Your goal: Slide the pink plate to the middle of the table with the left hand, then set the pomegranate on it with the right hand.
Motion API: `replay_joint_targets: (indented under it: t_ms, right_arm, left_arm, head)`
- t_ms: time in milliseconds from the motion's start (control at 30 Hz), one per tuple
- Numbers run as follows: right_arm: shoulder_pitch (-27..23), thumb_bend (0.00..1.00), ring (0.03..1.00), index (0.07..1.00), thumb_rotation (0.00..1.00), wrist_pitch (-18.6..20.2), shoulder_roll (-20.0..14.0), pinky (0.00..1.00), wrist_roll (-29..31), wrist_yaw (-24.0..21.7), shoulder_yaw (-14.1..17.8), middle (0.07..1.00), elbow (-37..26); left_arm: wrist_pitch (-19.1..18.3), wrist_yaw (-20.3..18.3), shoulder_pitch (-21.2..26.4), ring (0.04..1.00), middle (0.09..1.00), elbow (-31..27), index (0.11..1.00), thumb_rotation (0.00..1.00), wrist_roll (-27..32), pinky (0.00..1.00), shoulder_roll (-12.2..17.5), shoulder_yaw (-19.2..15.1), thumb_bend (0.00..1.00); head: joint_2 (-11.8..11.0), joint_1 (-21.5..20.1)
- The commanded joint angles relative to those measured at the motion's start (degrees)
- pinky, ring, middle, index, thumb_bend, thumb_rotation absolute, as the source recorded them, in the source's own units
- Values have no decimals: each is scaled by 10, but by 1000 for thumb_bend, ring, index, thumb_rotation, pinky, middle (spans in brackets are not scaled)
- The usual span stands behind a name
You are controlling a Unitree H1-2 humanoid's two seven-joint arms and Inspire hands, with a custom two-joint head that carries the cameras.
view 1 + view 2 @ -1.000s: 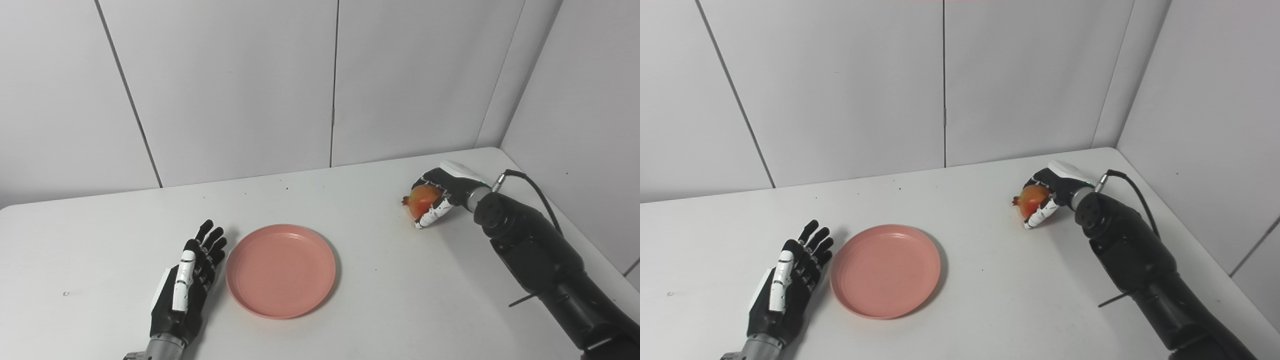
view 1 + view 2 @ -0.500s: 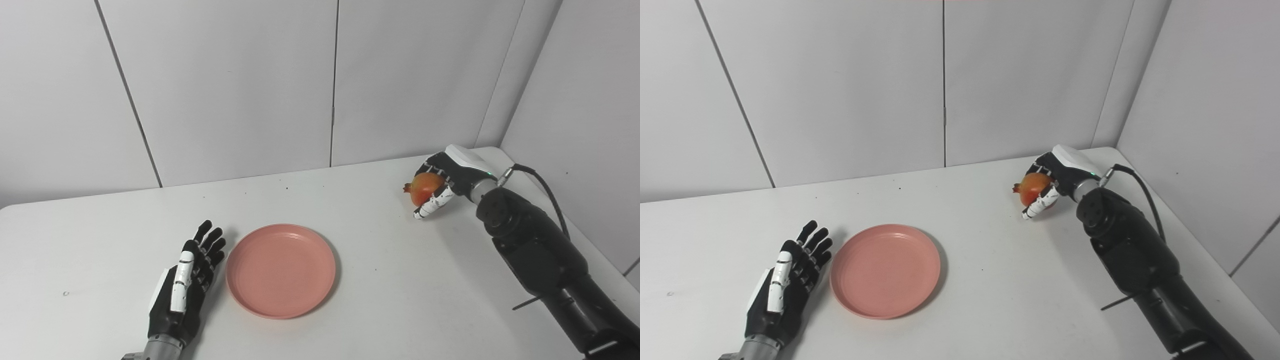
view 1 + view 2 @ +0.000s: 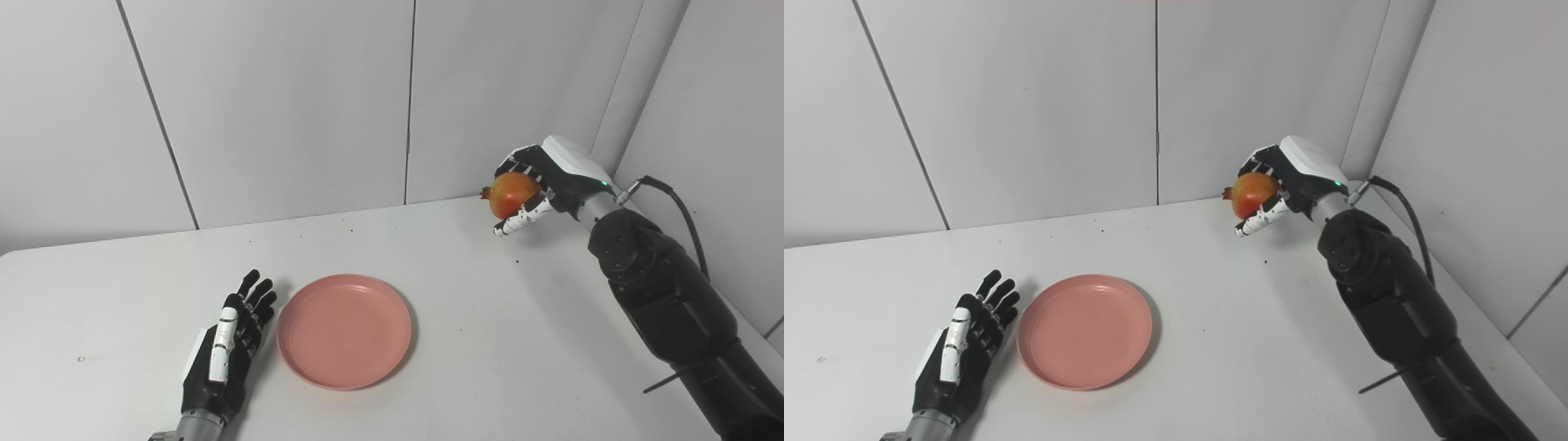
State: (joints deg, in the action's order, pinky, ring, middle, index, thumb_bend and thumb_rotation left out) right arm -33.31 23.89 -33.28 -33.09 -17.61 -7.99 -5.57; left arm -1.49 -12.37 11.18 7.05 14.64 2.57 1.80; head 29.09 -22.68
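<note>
A round, shallow pink plastic plate (image 3: 1085, 331) lies flat on the white table (image 3: 1213, 343), a little left of its middle and toward the near edge. Just beside the plate's left rim, the black-and-white left hand (image 3: 961, 352) rests on the tabletop with its fingers stretched out and slightly spread, holding nothing. Far to the right, near the grey panelled wall (image 3: 1029, 104), the right hand (image 3: 1283, 180) is raised above the table with its fingers wrapped around a round orange-red pomegranate (image 3: 1251, 192), well apart from the plate.
</note>
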Motion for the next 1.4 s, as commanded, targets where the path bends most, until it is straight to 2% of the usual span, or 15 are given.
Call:
replay_joint_targets:
  t_ms: [0,200,300,500,733,867,900,1000,1133,1200,1267,1367]
  right_arm:
    - [-35,528,469,509,0,9,-9,419,-13,-2,6,464,-38]
    - [-51,527,459,515,3,19,13,402,-29,-41,-19,461,-92]
    - [-55,525,429,525,2,16,30,362,-37,-49,-32,456,-104]
    - [-68,527,452,516,1,5,71,398,-42,-70,-65,463,-117]
    - [-60,529,467,499,0,-36,113,418,-44,-60,-101,478,-87]
    - [-57,527,445,512,0,-53,130,395,-54,-60,-123,465,-69]
    - [-57,528,468,508,1,-53,133,447,-56,-60,-127,471,-66]
    - [-58,529,481,503,1,-52,142,478,-57,-68,-142,477,-54]
    - [-56,526,432,522,1,-65,162,378,-61,-61,-166,454,-32]
    - [-55,526,421,523,1,-69,173,366,-65,-62,-178,452,-18]
    - [-54,527,440,514,1,-78,180,399,-66,-58,-186,459,-5]
    - [-51,528,424,510,0,-97,189,368,-67,-51,-195,461,15]
  left_arm:
    - [-6,-6,-18,951,951,19,940,1000,0,986,4,-3,494]
    - [-3,-2,-17,950,950,20,939,1000,-4,980,1,-2,495]
    - [-2,-1,-18,949,949,20,937,1000,-7,979,-1,0,495]
    - [-5,5,-20,949,948,13,936,1000,-15,977,-7,5,503]
    - [-4,15,-25,937,938,5,929,1000,-32,962,-24,10,512]
    - [-6,20,-29,940,941,-2,933,1000,-40,964,-33,15,512]
    - [-6,20,-29,945,947,-3,938,1000,-42,969,-34,16,513]
    - [-4,23,-30,946,949,-3,939,1000,-48,972,-41,19,513]
    - [1,30,-32,943,948,-4,940,1000,-56,957,-51,20,512]
    - [2,36,-32,942,947,-3,939,1000,-60,950,-55,22,515]
    - [2,40,-31,939,945,-3,938,1000,-64,942,-58,22,519]
    - [3,43,-31,946,949,-3,944,1000,-67,947,-63,22,524]
  head:
    - [0,0]
    - [-1,6]
    - [-1,10]
    - [2,34]
    - [8,84]
    - [12,107]
    - [12,108]
    - [14,126]
    - [17,144]
    - [19,152]
    - [20,158]
    - [22,165]
